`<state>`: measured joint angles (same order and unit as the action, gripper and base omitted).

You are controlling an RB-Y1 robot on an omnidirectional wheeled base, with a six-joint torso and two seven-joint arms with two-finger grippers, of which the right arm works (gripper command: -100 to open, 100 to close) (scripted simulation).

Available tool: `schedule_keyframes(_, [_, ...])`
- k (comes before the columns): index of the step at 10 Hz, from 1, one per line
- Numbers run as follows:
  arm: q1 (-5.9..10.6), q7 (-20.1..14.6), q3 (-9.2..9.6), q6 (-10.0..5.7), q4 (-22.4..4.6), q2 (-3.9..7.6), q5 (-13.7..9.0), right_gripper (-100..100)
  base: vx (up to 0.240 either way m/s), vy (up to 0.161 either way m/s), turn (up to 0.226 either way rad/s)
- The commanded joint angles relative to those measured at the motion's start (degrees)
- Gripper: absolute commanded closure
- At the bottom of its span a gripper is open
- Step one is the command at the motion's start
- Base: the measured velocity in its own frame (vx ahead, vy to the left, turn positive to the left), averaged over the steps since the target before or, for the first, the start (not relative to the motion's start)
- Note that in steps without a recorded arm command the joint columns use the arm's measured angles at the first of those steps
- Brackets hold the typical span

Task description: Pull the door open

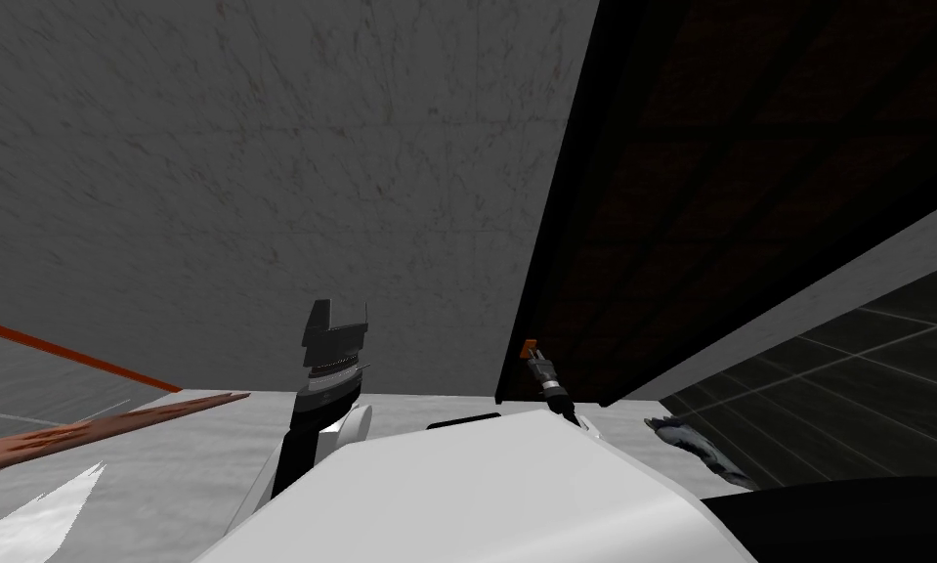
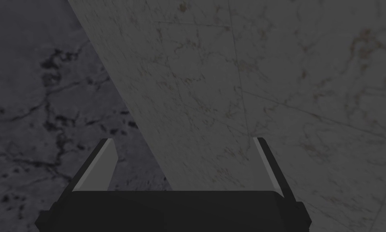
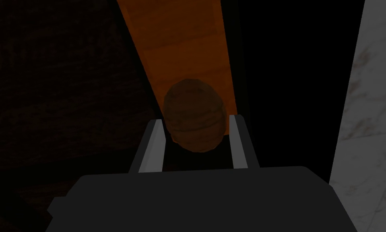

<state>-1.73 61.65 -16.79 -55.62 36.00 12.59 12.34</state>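
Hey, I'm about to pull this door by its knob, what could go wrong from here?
The right pincer pinches the round knob with thin fingers, so it could slip off as I pull. The open left pincer hovers by the wall beside the door; the swinging door might hit it.

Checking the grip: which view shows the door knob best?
Right wrist view: the brown knob sits large between the right hand's fingers, pressed at its sides. Head view: a tiny orange spot at the dark door's edge. Left wrist view faces away.

a house interior: veined marble wall (image 1: 261, 147), dark panelled door (image 1: 749, 195), tiled floor (image 1: 847, 391).
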Motion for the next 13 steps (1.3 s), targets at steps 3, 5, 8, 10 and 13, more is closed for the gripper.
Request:
schedule_keyframes(3, [-0.1, -4.99, 0.56, -0.21, -0.14, 0.13, -0.15, 100, -0.012, 0.002, -0.013])
schedule_keyframes(5, [-0.1, -8.46, 1.01, -0.39, -0.2, 0.32, -0.29, 100, -0.008, 0.001, -0.016])
schedule_keyframes(8, [-0.1, -12.47, 1.59, -0.63, -0.28, 0.56, -0.46, 100, -0.008, 0.002, -0.016])
schedule_keyframes(10, [-0.11, -15.28, 1.88, -0.75, -0.32, 0.68, -0.55, 100, -0.013, 0.003, -0.016])
schedule_keyframes(13, [-1.94, -10.36, 1.0, -2.07, 0.11, 1.51, 0.7, -100, -0.037, 0.043, -0.035])
